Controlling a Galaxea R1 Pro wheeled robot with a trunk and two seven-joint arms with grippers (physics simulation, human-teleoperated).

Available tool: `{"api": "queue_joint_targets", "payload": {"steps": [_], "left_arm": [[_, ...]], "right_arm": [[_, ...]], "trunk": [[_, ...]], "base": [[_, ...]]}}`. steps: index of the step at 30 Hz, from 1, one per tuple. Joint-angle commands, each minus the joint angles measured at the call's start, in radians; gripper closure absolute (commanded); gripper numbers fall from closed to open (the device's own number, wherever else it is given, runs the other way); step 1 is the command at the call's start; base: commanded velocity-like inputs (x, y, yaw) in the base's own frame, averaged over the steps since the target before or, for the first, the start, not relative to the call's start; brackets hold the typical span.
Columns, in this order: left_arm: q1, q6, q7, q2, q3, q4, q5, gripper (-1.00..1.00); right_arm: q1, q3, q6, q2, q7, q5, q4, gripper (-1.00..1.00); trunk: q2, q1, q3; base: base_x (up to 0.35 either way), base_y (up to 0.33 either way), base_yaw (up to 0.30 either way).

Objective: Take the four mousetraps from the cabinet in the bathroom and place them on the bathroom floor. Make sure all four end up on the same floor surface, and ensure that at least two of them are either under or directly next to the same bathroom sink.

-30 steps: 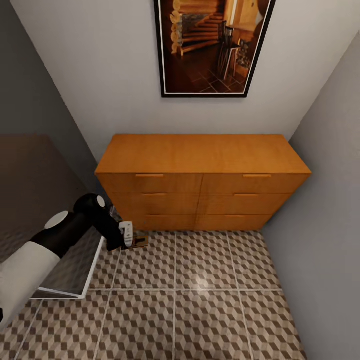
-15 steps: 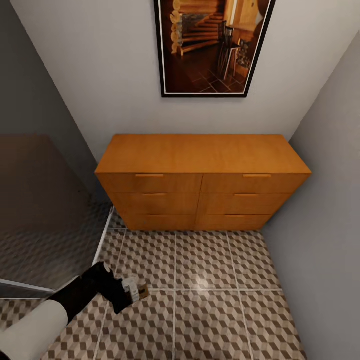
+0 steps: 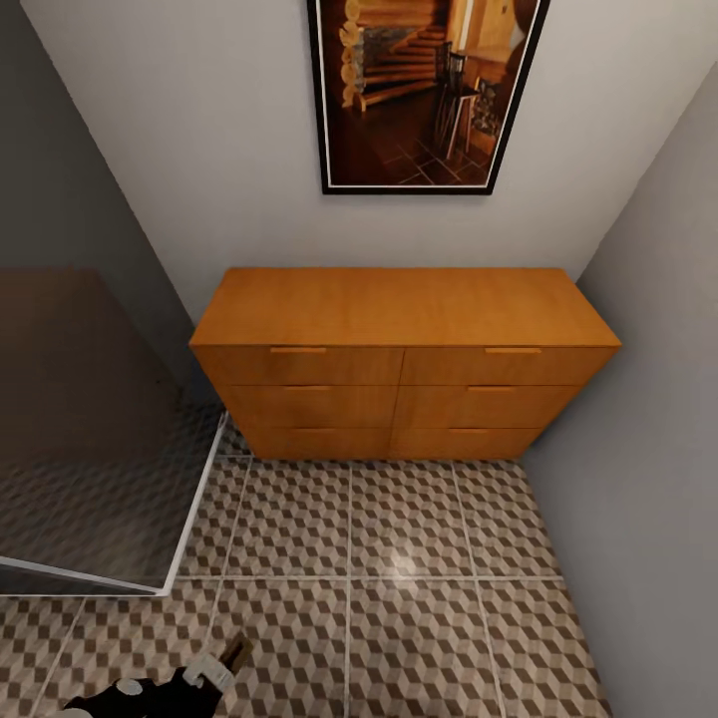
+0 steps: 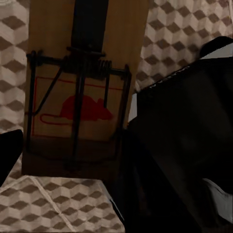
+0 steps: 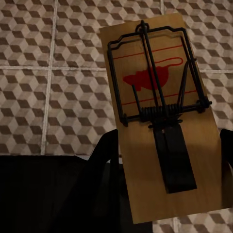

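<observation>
Head view, cabinet (image 3: 404, 364): stands at 12 o'clock against the back wall, all six drawers closed, top bare.
Head view, picture (image 3: 427, 92): dark-framed, hangs on the wall above the cabinet.
Head view, bathroom floor (image 3: 399, 598): cube-patterned tiles run from the cabinet's foot to the near edge; a bright glare spot lies near the middle.
Head view, glass panel (image 3: 95, 449): grey and translucent, white-edged, at 9 o'clock.
Head view, left gripper (image 3: 224, 666): low at 7 o'clock near the frame's bottom edge, above the tiles, with a small tan piece at its tip, probably a mousetrap, too small to confirm here.
Left wrist view, left mousetrap (image 4: 82, 92): tan board with dark wire spring and a red mouse print, held over the floor tiles; a dark plate (image 4: 90, 24) lies across its face.
Left wrist view, jaws: clamped on this board.
Right wrist view, right mousetrap (image 5: 162, 116): tan board, wire frame, red mouse print, tilted over the tiles.
Right wrist view, right gripper (image 5: 170, 165): dark fingers sit at the board's edges.
Right wrist view, jaws: closed on the board.
</observation>
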Motion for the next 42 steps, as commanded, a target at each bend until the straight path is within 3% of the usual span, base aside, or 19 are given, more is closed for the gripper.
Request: {"api": "queue_joint_targets", "payload": {"steps": [1, 4, 6, 7, 10, 13, 16, 19, 27, 36, 42], "left_arm": [[0.019, -0.034, 0.019, -0.002, -0.005, 0.008, 0.052, 1.00], [0.096, -0.179, 0.154, -0.008, -0.006, 0.014, 0.171, 1.00], [0.152, -0.329, 0.275, -0.023, -0.005, 0.015, 0.207, 1.00], [0.242, -0.553, 0.507, -0.065, -0.005, 0.016, 0.228, 1.00], [0.274, -0.613, 0.599, -0.081, -0.005, 0.016, 0.233, 1.00], [0.287, -0.635, 0.630, -0.093, -0.003, 0.015, 0.254, 1.00], [0.290, -0.663, 0.687, -0.134, -0.001, 0.016, 0.345, 1.00], [0.298, -0.678, 0.757, -0.158, -0.002, 0.017, 0.384, 1.00], [0.314, -0.683, 0.783, -0.164, -0.006, 0.017, 0.385, 1.00], [0.317, -0.679, 0.784, -0.165, -0.007, 0.016, 0.385, 1.00], [0.317, -0.678, 0.784, -0.165, -0.007, 0.016, 0.385, 1.00]], "right_arm": [[-0.001, 0.009, -0.003, 0.000, -0.001, -0.009, 0.000, 1.00], [-0.001, 0.007, -0.003, -0.001, -0.005, -0.009, -0.001, 1.00], [-0.001, 0.006, -0.003, -0.001, -0.013, -0.009, -0.003, 1.00], [-0.001, 0.005, 0.045, -0.001, -0.052, -0.010, -0.029, 1.00], [-0.001, 0.005, 0.080, -0.013, -0.068, -0.009, -0.086, 1.00], [-0.001, 0.005, 0.152, -0.028, -0.073, -0.007, -0.169, 1.00], [-0.001, 0.005, 0.231, -0.048, -0.072, -0.006, -0.217, 1.00], [-0.001, 0.005, 0.256, -0.068, -0.070, -0.008, -0.240, 1.00], [-0.001, 0.006, 0.283, -0.076, -0.073, 0.008, -0.364, 1.00], [-0.001, 0.010, 0.285, -0.077, -0.073, 0.013, -0.367, 1.00], [-0.001, 0.009, 0.286, -0.077, -0.077, 0.013, -0.353, 1.00]], "trunk": [[-0.002, 0.001, -0.001], [-0.002, 0.001, -0.001], [-0.002, 0.001, -0.001], [-0.002, 0.001, -0.001], [-0.002, 0.001, -0.001], [-0.002, 0.001, -0.001], [-0.002, 0.001, -0.001], [-0.002, 0.001, -0.001], [-0.002, 0.001, -0.001], [-0.002, 0.001, -0.001], [-0.002, 0.001, -0.001]], "base": [[0.000, 0.000, 0.000], [0.000, 0.000, 0.000], [0.000, 0.000, 0.000], [0.000, 0.000, 0.000], [0.000, 0.000, 0.000], [0.000, 0.000, 0.000], [0.000, 0.000, 0.000], [0.000, 0.000, 0.000], [0.000, 0.000, 0.000], [0.000, 0.000, 0.011], [0.000, 0.000, 0.225]]}}
